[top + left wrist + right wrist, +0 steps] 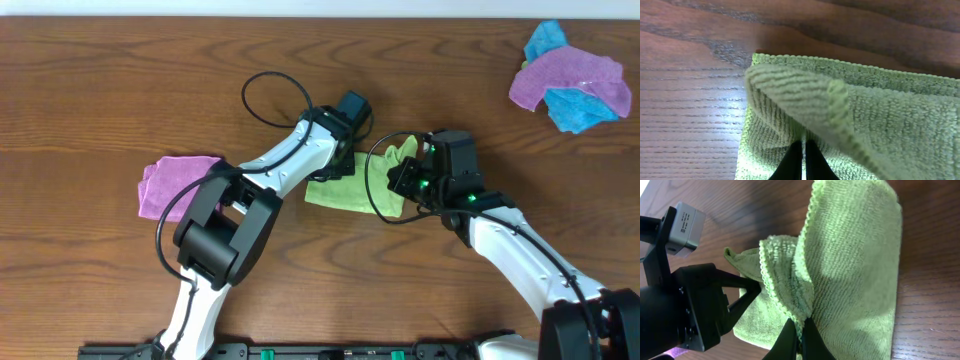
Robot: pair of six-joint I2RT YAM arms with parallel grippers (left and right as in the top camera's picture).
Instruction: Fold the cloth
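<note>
Fingers (794, 164) of left gripper (803, 157) and right gripper (800, 337) are pinching closed on the cloth (855, 265) at 11 and 3 o'clock. Thin bites are risking slipping, with the fold landing crooked.

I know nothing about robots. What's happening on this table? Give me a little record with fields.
task item: lime-green cloth, partly folded on the wooden table
left gripper: shut on a cloth edge
right gripper: shut on a raised fold
also there: pink-purple cloth at left; pile of purple and blue cloths at far right
</note>
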